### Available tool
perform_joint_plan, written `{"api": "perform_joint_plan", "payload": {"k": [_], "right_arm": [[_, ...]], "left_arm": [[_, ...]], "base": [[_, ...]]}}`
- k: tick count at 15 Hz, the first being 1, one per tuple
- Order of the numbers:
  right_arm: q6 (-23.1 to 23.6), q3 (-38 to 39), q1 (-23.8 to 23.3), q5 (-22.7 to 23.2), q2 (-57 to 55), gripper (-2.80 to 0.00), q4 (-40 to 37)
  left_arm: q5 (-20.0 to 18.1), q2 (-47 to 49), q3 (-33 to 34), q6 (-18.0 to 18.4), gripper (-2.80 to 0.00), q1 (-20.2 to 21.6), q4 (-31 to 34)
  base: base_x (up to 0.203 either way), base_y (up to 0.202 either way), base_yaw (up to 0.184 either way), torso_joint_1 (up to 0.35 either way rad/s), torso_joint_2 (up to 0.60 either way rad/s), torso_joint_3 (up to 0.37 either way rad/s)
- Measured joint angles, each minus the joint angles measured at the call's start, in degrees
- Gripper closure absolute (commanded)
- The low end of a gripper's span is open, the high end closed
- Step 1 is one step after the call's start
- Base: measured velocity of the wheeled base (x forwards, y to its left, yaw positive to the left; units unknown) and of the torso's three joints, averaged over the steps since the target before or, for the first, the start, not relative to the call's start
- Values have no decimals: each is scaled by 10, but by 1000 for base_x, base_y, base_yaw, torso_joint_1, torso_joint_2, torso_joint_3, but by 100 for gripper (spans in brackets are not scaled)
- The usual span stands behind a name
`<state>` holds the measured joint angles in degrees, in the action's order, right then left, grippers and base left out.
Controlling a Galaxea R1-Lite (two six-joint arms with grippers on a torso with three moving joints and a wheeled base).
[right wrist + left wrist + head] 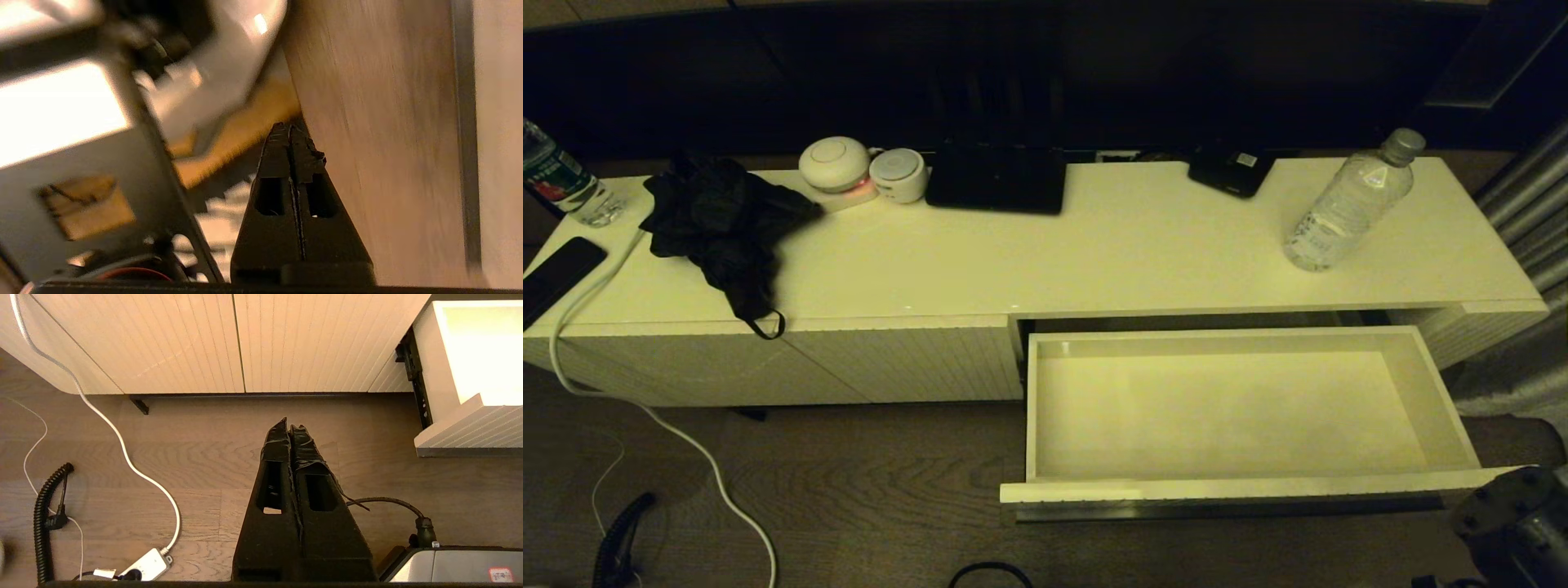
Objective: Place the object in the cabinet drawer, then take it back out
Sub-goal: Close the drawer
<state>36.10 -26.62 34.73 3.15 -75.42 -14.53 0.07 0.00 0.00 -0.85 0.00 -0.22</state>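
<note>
overhead, water bottle (1349, 204) stands on cabinet (1094, 245) above open drawer (1241, 490); both claws closed.

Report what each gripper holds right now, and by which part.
Nothing is held. Left gripper and right gripper are both shut on nothing; the water bottle stands free on the cabinet top.

Labels, stickers — nothing legible.

place: home living room | cues: low cabinet (1094, 245), wood floor (849, 490)
</note>
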Motion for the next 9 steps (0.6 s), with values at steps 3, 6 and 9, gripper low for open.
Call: {"api": "perform_joint_plan", "payload": {"k": [3,6,9], "right_arm": [[-10,8,-16,-38,-39,0,20],[-38,-10,-34,-41,-72,0,38],[-104,-36,-37,-67,-101,0,86]], "left_arm": [[0,0,0,0,0,0,0],[0,0,0,0,0,0,0],[0,0,0,0,0,0,0]], "base": [[0,0,0,0,0,0],[0,0,0,0,0,0],[0,0,0,0,0,0]]}}
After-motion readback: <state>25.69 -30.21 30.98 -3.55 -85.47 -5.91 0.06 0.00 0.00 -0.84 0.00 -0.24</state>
